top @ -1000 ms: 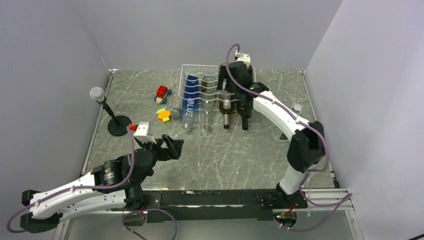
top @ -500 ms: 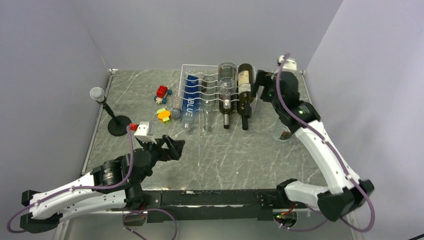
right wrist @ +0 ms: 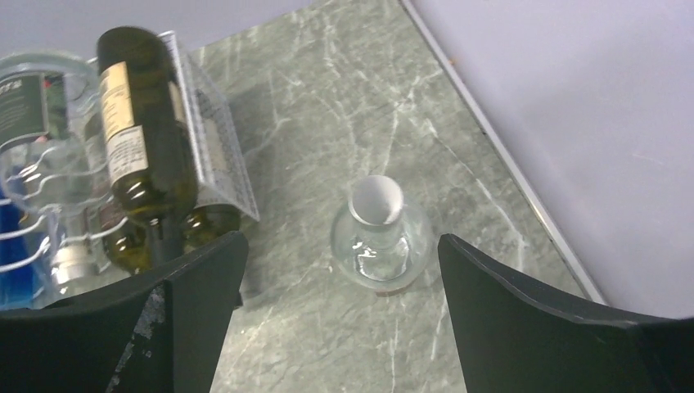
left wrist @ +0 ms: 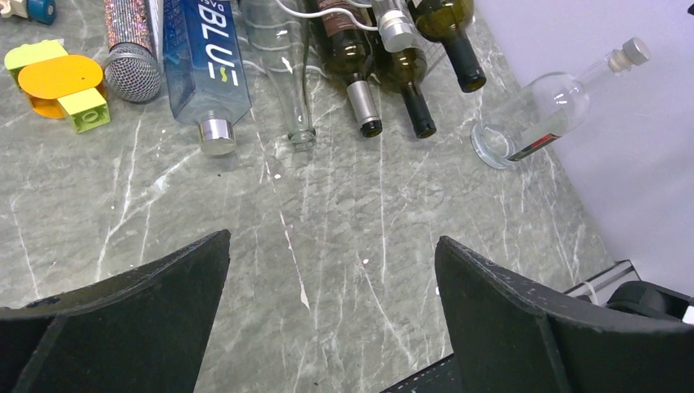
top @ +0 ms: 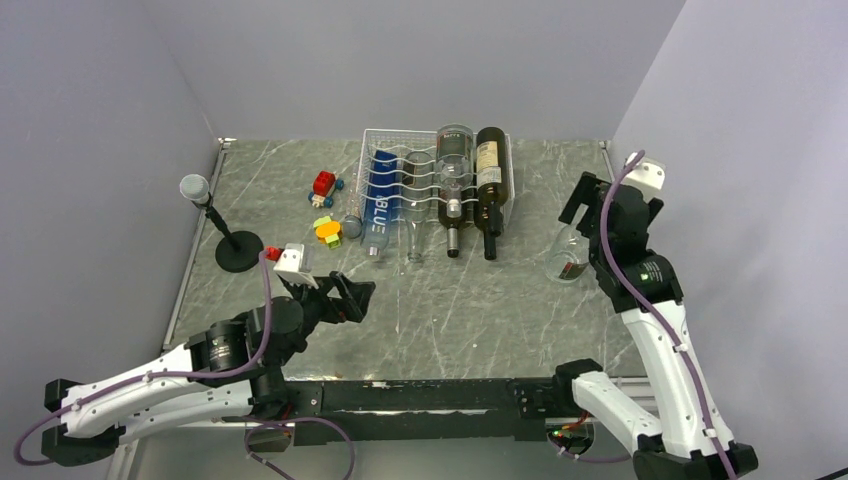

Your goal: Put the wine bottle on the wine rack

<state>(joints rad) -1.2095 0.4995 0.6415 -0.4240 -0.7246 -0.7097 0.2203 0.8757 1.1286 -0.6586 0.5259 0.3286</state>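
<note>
Wine bottle [top: 489,182] lies on the rack [top: 400,131], right side, wires cradling it, but the task isn't done yet. Right gripper [right wrist: 342,250] jaws wide, empty, over a flask [right wrist: 380,233] on the bench [top: 480,300] — left gripper [left wrist: 333,243] jaws wide, idle.

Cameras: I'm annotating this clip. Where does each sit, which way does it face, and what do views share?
Top external: above, behind the bases, looking down on the table; both arms show.
Left wrist: low over the table, facing the bottle necks; left gripper fingers frame it.
Right wrist: looking down at the clear bottle beside the wine rack; right gripper fingers show.
Shared: all three see the clear bottle.
</note>
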